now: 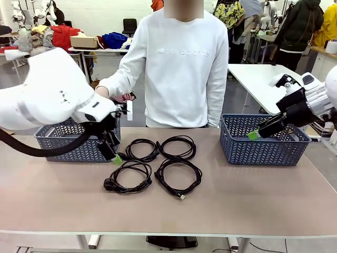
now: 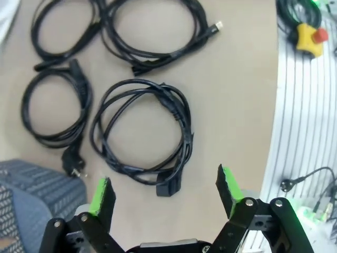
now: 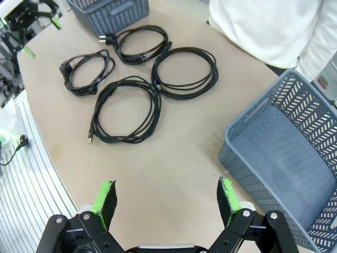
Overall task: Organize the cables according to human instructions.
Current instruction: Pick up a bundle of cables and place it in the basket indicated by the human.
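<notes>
Four black cables lie coiled in a square at the middle of the table: back left (image 1: 141,141), back right (image 1: 178,138), front left with a chunky plug (image 1: 109,184), front right with a silver connector (image 1: 181,196). My left gripper (image 1: 113,154) hangs open just left of the back-left coil. In the left wrist view it (image 2: 166,190) stands open over the chunky-plug coil (image 2: 167,187), holding nothing. My right gripper (image 1: 258,134) is open above the right basket; in its wrist view (image 3: 166,203) nothing sits between the fingers. The human (image 1: 181,63) stands at the far edge.
Two blue-grey baskets stand at the back of the table, one on the left (image 1: 58,150) behind my left arm and one on the right (image 1: 263,150), its inside bare (image 3: 284,158). The person's hand (image 1: 102,91) is raised above the left basket. The table's front half is bare.
</notes>
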Controlling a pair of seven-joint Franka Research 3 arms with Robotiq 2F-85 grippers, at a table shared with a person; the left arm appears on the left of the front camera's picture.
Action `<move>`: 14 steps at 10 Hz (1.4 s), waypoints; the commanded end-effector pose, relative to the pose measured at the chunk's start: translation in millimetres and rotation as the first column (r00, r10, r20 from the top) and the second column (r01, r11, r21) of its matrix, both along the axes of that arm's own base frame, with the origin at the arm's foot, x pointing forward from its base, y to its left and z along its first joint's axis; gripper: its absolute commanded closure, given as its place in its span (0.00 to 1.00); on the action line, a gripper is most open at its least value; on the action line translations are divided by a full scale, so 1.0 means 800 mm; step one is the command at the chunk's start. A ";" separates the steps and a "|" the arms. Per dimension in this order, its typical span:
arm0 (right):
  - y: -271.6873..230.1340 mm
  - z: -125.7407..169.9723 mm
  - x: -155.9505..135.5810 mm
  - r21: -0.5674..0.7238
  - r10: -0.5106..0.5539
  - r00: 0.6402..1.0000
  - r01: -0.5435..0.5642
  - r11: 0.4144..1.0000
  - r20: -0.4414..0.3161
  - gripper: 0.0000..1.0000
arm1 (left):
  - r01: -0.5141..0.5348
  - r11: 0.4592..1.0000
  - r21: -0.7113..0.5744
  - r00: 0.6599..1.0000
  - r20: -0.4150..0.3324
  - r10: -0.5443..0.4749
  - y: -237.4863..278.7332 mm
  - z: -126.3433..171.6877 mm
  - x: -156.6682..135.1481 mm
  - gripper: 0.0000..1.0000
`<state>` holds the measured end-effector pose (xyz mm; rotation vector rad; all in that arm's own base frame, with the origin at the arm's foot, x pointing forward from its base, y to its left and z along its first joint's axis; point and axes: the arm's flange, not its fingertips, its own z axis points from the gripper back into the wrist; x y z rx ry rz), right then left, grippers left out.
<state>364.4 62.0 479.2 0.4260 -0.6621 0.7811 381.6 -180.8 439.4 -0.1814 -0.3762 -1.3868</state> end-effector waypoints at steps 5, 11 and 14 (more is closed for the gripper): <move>-0.001 -0.002 0.003 0.014 0.014 1.000 -0.014 1.000 0.005 0.00 | 0.111 0.990 0.086 0.992 -0.067 -0.106 -0.024 -0.045 0.001 0.00; -0.001 -0.002 0.003 0.014 0.014 1.000 -0.014 1.000 0.005 0.00 | 0.085 0.993 0.081 0.995 -0.062 -0.080 -0.033 -0.048 0.000 0.00; -0.001 -0.002 0.003 0.014 0.014 1.000 -0.014 1.000 0.005 0.00 | 0.104 0.985 0.135 0.993 -0.075 -0.094 -0.036 -0.071 0.001 0.00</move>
